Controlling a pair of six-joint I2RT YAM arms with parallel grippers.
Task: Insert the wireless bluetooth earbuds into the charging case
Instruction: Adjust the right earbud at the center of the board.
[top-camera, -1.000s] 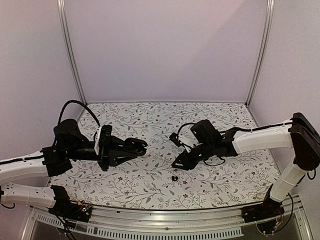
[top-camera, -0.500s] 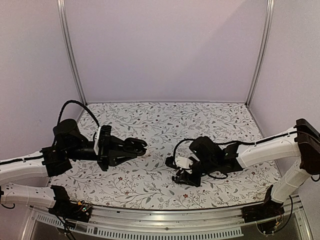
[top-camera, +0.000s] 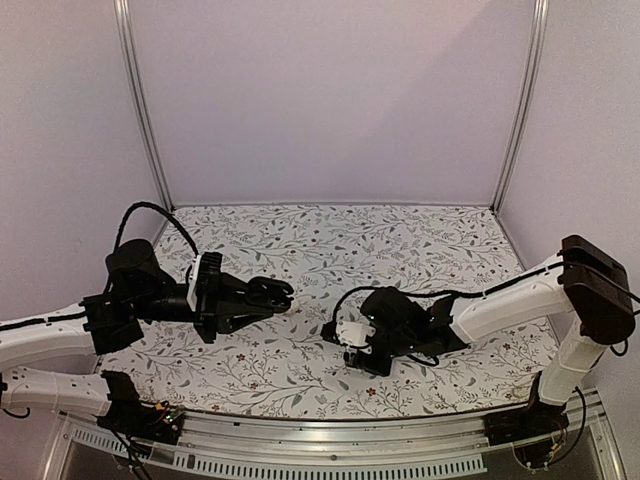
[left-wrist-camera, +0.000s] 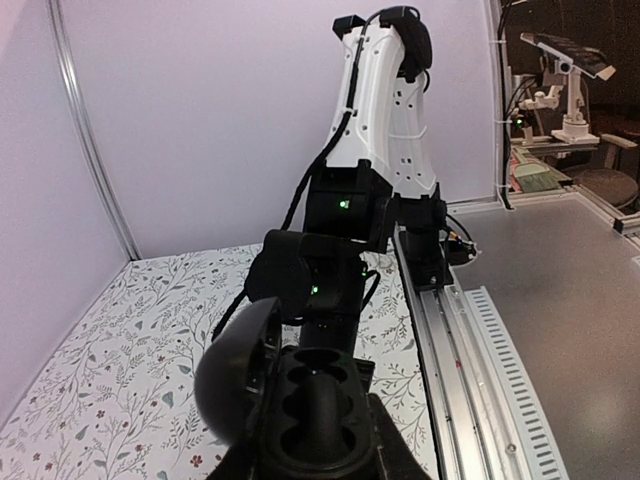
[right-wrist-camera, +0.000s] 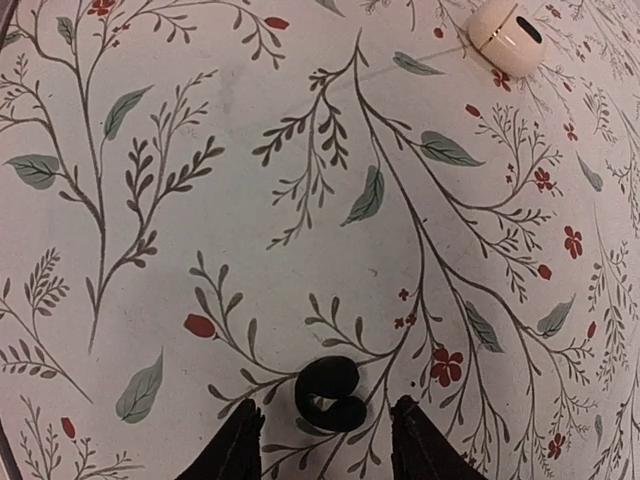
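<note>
Black earbud (right-wrist-camera: 329, 393) now lies inside the spread right tool (right-wrist-camera: 327, 428), which has dropped to the worktop (right-wrist-camera: 250, 180); pickup looks imminent. Left tool (top-camera: 262, 297) pinches the open charging case (left-wrist-camera: 310, 400).

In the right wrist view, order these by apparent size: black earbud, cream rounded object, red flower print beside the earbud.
1 and 2, unranked: black earbud and cream rounded object. They look about alike, and the cream one lies farther from the camera.
3. Red flower print, the smallest.

place: robotics lab | evidence: lilac booth walls (top-camera: 330, 100); aluminium posts (top-camera: 140, 110); mounting rail (left-wrist-camera: 447, 315); other equipment beyond (left-wrist-camera: 568, 62)
</note>
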